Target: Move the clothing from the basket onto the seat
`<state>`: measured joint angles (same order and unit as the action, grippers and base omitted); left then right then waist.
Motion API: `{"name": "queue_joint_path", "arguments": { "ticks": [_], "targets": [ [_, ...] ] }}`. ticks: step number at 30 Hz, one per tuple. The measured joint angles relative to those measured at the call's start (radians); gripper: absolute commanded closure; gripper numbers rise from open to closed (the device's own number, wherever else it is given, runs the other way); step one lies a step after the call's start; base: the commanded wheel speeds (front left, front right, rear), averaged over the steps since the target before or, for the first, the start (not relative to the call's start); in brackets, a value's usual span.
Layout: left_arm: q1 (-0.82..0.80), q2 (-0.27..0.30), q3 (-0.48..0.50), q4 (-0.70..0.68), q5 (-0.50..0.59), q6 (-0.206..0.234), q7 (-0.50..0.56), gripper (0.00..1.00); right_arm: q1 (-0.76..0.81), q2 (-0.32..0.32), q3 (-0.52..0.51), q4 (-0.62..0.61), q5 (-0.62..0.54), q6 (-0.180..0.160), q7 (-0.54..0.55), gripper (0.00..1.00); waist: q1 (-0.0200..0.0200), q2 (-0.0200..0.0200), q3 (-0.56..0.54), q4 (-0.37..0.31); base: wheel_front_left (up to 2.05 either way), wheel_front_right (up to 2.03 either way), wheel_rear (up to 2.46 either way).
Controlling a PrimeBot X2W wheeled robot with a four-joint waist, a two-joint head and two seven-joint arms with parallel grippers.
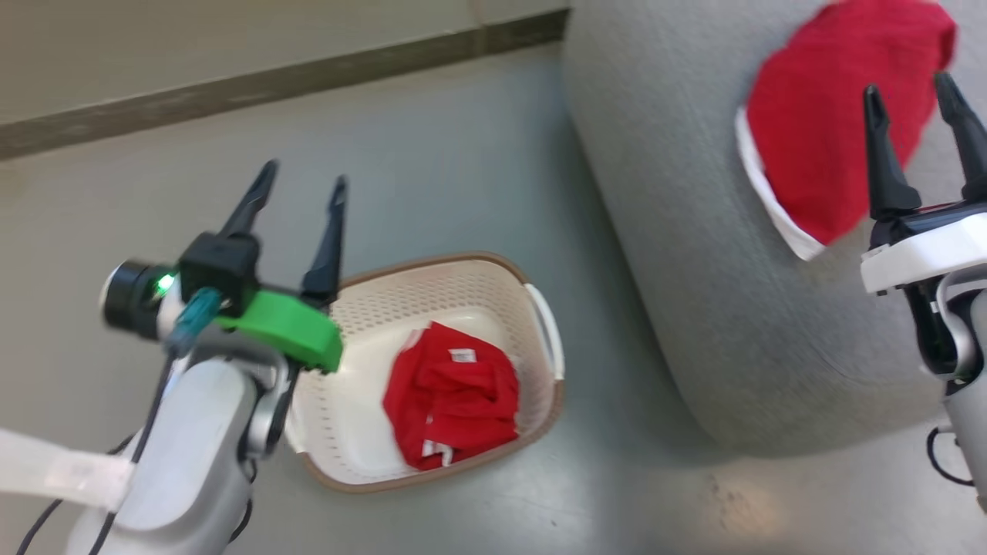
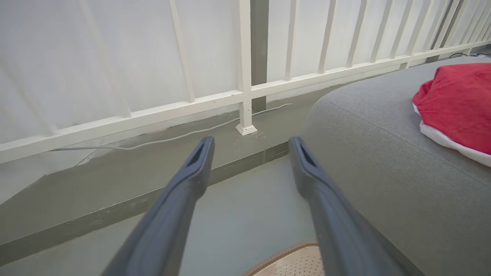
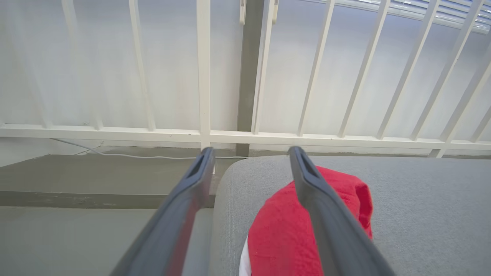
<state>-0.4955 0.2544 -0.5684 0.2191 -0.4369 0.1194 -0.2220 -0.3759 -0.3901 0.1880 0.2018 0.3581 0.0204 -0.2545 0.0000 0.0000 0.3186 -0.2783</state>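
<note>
One piece of red clothing [image 1: 451, 405] lies crumpled in the cream basket [image 1: 347, 432] on the floor. Another red piece of clothing [image 1: 825, 116] with white trim rests on the grey seat [image 1: 678, 231], also seen in the left wrist view as clothing [image 2: 460, 103] on the seat [image 2: 383, 153] and in the right wrist view as clothing [image 3: 284, 234] on the seat [image 3: 422, 207]. My left gripper [image 1: 304, 185] hovers open and empty above the basket's left rim; its fingers [image 2: 191, 180] frame bare floor. My right gripper [image 1: 910, 85] is open above the garment on the seat, holding nothing.
A white railing [image 2: 245, 92] with vertical bars runs along a raised ledge behind the floor, and a thin pale cable [image 2: 172, 138] lies at its foot. A dark baseboard strip [image 1: 270, 85] crosses the floor beyond the basket. Grey floor [image 1: 463, 169] lies between basket and ledge.
</note>
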Motion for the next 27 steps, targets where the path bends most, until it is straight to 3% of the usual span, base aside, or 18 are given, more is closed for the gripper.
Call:
{"name": "queue_joint_path", "arguments": {
  "ticks": [11,27],
  "targets": [
    [0.148,0.004,0.191,0.053,-0.024,0.004,-0.018,0.00,0.088,0.049,0.022,-0.026,-0.024,-0.067,0.000,0.00,0.0000,0.0000,-0.099,0.149,0.00,0.00,0.00],
    [0.347,-0.042,0.342,0.028,0.016,0.004,-0.026,0.00,0.220,0.122,0.094,-0.073,-0.047,-0.093,0.000,0.00,0.0000,0.0000,-0.237,0.240,0.00,0.00,0.00]
  ]
}}
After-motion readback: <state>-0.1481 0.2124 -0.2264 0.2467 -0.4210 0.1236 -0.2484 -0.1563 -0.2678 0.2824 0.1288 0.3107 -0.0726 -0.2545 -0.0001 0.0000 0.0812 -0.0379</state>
